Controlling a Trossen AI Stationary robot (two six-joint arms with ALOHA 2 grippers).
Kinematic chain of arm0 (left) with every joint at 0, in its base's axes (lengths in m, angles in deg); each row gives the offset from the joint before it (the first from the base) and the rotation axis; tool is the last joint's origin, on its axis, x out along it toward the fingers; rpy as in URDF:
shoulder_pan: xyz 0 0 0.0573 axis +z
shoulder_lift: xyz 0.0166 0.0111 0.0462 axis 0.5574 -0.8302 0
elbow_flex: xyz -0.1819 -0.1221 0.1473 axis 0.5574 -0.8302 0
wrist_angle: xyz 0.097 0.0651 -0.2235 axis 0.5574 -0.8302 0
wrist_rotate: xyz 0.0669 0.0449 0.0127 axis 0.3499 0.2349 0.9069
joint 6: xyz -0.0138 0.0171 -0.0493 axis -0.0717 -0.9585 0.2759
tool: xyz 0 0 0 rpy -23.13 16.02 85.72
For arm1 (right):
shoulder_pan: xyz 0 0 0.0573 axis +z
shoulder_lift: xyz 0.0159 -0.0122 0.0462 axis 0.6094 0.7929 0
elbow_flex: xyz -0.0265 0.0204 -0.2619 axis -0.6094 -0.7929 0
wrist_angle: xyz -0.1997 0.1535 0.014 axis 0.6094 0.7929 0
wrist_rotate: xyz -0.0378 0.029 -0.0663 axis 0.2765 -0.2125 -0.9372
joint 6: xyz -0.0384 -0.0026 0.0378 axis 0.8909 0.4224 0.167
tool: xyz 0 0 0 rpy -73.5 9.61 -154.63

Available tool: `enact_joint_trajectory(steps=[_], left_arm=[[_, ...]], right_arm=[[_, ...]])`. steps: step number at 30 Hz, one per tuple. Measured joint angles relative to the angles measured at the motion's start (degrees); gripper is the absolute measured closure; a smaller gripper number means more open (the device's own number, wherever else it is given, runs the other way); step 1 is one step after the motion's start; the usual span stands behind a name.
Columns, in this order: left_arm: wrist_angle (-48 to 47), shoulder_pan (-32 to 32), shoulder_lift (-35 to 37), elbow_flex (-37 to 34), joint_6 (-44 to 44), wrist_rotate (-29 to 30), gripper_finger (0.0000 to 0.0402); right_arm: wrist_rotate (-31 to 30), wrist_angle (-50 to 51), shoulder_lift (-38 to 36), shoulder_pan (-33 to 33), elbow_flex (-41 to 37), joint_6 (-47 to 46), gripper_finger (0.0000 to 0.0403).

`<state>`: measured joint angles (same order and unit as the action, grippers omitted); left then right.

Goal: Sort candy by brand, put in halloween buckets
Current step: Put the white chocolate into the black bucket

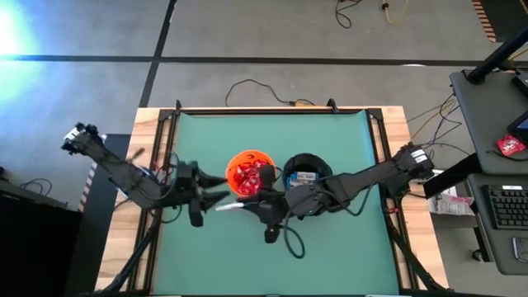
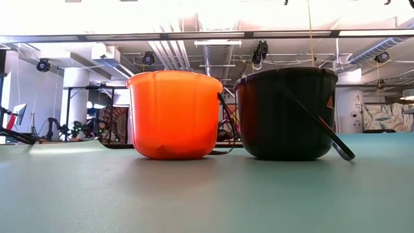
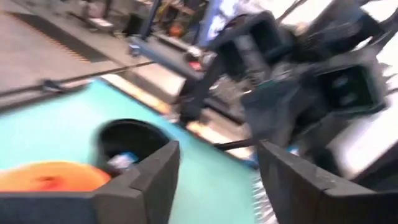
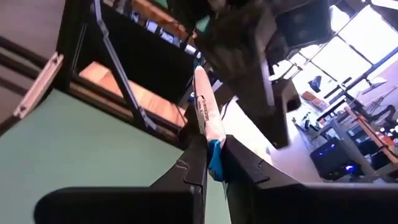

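The orange bucket (image 1: 249, 172) (image 2: 173, 113) holds red packets (image 1: 247, 175). The black bucket (image 1: 307, 173) (image 2: 284, 113) stands right of it with white-and-blue bars (image 1: 304, 176) inside; its thin handle (image 2: 323, 129) hangs down its side. Both rest on their bases on the green table. My right gripper (image 1: 252, 206) (image 4: 214, 168) hovers near of the orange bucket, shut on a white-and-blue bar (image 1: 231, 206). My left gripper (image 1: 216, 190) (image 3: 217, 180) is open, just left of that bar's free end, facing the right gripper. The low view shows neither gripper. My right gripper pinches the slim white-and-blue bar between its two fingers at the bar's blue end (image 4: 214, 163). The bar's white length (image 4: 205, 112) sticks out past the fingertips, in line with the fingers. It is lifted clear of the table and points toward the table's left, at my left gripper.
Bare green mat (image 1: 330, 247) lies on the near side and the far side (image 1: 272, 132) of the buckets. Black frame rails (image 1: 169, 140) run along the table's edges. Cables (image 1: 293, 239) hang from the right arm. A desk with a keyboard (image 1: 505, 206) stands off to the right.
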<state>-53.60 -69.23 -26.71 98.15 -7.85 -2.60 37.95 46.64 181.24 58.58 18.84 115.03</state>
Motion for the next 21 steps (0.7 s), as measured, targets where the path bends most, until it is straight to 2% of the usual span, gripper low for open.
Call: enact_joint_trajectory(steps=[3,7,11,15,18,21], left_arm=[[-18.5,-0.2,1.6,6.9,2.4,0.6,0.0177],[-45.4,-0.7,1.4,16.0,12.1,0.3,0.0157],[-63.4,-1.0,1.0,17.7,21.3,-0.4,0.0156],[-67.7,-1.0,1.8,11.4,30.9,-0.5,0.0161],[-65.8,-1.0,1.7,3.8,36.7,-1.3,0.0166],[-60.7,-0.9,1.5,-3.4,38.6,-2.7,0.0168]], right_arm=[[-0.1,5.2,-1.9,0.1,2.0,-2.7,0.0379],[-0.4,19.2,-4.7,-0.9,3.6,-11.6,0.0379],[-0.6,31.7,-7.2,-2.1,3.4,-24.1,0.0379],[-0.7,47.6,-9.4,-3.4,2.3,-39.2,0.0379],[-2.2,60.3,-9.5,-4.4,1.2,-49.9,0.0379],[-3.7,69.5,-9.5,-5.8,-0.6,-57.5,0.0380]])
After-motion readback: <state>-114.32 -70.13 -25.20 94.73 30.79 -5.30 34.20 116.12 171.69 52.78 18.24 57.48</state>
